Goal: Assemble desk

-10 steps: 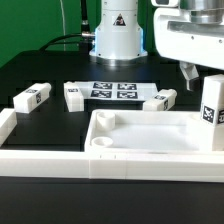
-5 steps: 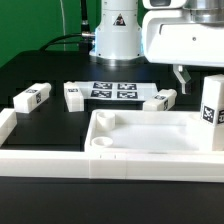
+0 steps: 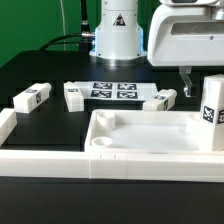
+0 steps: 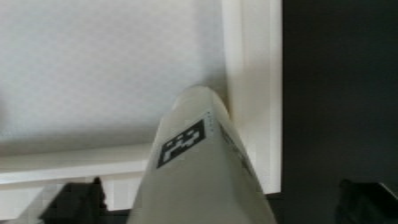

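Closest to me a low white wall (image 3: 45,165) runs across the front of the black table (image 3: 20,70) and turns back at the exterior view's left. Just behind it lies the desk's tabletop (image 3: 150,138), a white rimmed tray facing up, with a round socket (image 3: 100,146) showing at its near corner on the exterior view's left.

At the tray's end on the exterior view's right, a standing leg (image 3: 211,115) rises upright from inside the rim, a black-and-white tag on its face. Its foot is hidden behind the tray's near rim, so I cannot tell whether it is seated in a socket.

The gripper (image 3: 198,85) hangs over the top of that leg with its jaws spread wide and nothing grasped. One dark finger (image 3: 185,82) comes down just beside the leg's upper end. In the wrist view the standing leg (image 4: 199,150) points up between the two fingertips (image 4: 80,202), with the tray's floor and rim behind it; I see no contact on either side.

Farther back three more legs lie flat on the table, well apart from the tray: a left leg (image 3: 32,98), a middle leg (image 3: 72,95) and a right leg (image 3: 160,99). Between the last two sits the marker board (image 3: 113,90). Behind it all stands the arm's base (image 3: 118,35).
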{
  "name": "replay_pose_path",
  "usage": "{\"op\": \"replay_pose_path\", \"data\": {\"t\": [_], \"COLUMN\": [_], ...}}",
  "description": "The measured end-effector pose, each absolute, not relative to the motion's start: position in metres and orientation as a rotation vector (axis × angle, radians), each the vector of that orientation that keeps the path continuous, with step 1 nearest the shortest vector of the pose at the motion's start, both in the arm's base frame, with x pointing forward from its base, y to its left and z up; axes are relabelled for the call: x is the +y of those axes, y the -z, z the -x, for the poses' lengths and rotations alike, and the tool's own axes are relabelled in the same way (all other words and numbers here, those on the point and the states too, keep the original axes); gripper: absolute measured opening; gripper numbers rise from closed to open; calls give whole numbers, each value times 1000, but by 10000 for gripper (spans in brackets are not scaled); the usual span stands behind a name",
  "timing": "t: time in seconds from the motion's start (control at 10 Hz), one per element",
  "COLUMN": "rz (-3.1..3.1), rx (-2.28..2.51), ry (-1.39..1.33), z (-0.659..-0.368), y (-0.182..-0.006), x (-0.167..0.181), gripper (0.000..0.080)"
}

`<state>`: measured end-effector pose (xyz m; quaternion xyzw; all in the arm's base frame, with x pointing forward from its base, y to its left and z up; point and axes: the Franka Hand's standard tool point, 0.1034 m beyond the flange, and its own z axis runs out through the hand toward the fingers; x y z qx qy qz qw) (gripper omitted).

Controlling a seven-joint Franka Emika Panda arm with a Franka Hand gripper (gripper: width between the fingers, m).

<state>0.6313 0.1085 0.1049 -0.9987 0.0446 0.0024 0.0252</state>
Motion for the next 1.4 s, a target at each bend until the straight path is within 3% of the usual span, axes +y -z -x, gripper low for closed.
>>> {"op": "replay_pose_path", "data": {"t": [0.4,0.7,1.0,1.4], "rz": [3077,3055,3058,3092], "rx": [-459,-585,-570,-306], "ry": [14,17,17,13], "z": [-634,-634,-634,-634], "y": [-106,-106,-106,-106], "x": [106,105,105,105], "gripper": [649,649,288,288]}}
